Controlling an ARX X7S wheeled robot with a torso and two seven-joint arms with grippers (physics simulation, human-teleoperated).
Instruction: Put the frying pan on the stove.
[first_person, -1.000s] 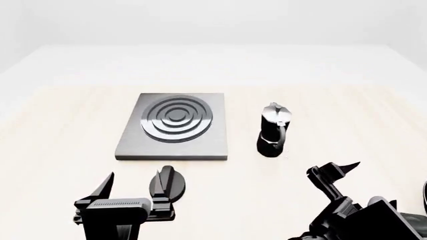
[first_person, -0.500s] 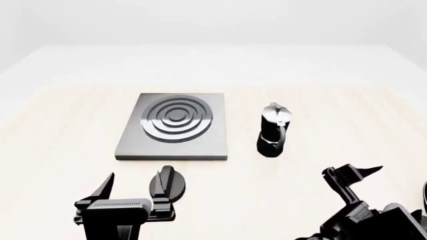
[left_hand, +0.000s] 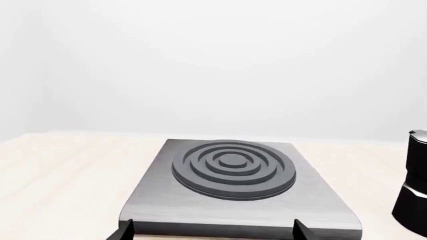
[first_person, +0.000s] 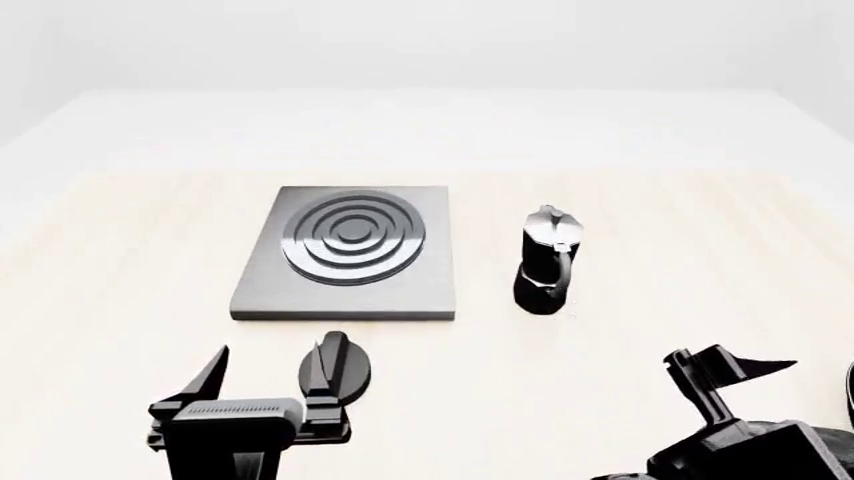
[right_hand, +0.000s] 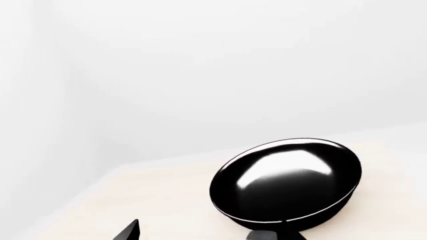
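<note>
Pale wood-grain tabletop stretches out before us under plain white walls. Near its middle lies the flat square grey metal stove with dark concentric burner rings; nothing rests on it. Just to its right stands a small black-and-silver moka pot, upright and clear of the plate. A small round black knob sits on the table in front of the stove's near edge.

Our left gripper hangs low in front of the stove with its fingers spread wide and empty; the knob shows just beside its right finger. From the left wrist view the stove fills the space between the two fingertips.

Our right gripper is at the lower right of the head view, jaws parted, holding nothing. The glossy black round frying pan appears in the right wrist view, resting on the table ahead of the fingertips and apart from them; its dark handle shows at the bottom of the view, between the fingertips. In the head view only a dark sliver at the far right edge may be the pan, well apart from the stove.
</note>
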